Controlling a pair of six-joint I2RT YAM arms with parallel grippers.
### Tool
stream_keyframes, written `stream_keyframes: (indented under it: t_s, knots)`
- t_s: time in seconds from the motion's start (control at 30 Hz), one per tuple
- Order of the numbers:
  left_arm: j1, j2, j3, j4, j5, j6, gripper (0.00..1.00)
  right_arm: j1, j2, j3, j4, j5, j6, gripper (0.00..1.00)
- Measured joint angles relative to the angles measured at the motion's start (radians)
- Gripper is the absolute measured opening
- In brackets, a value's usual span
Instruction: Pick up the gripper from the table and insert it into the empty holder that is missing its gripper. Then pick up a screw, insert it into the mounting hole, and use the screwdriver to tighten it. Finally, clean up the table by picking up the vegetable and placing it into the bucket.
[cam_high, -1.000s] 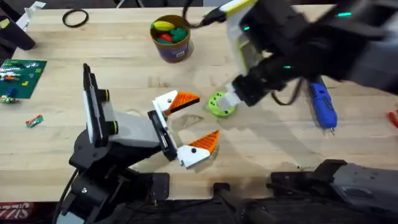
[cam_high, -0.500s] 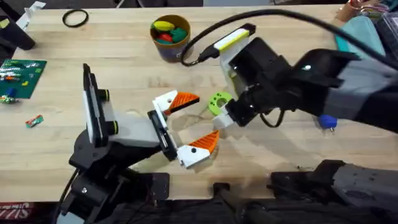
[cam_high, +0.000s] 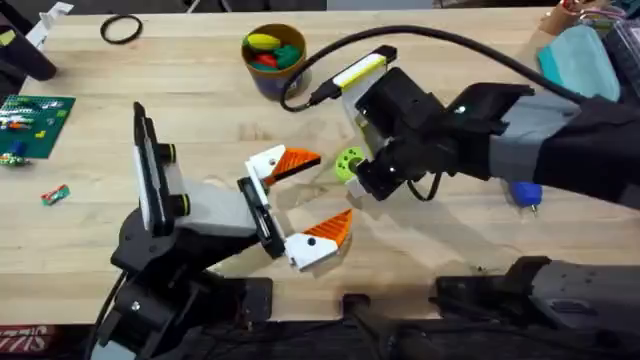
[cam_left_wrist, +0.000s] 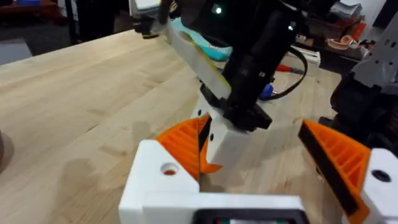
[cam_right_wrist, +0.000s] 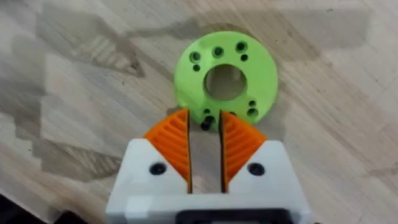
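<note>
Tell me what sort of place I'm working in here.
Probably a robotics lab or workshop bench: a wooden table holds a green circuit board, a blue screwdriver and a green drilled mounting disc, with the right tool at its edge.

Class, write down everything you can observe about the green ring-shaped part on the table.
The green ring is a flat, bright lime disc, seemingly plastic, with a large round centre hole and several small holes around its face. It lies flat on the wooden table, near the middle. The right gripper is at its edge, orange pads nearly closed around a small dark screw-like piece at the rim.
</note>
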Motion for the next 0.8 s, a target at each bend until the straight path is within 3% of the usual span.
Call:
stream_keyframes:
  t_s: [0.43,0.8]
  knots:
    - [0.000,0.000,0.000,0.000,0.000,0.000,0.977,0.000,0.000,0.000,-0.013,0.006,0.001,0.014]
    - [0.000,0.000,0.000,0.000,0.000,0.000,0.977,0.000,0.000,0.005,-0.019,0.044,0.002,0.003]
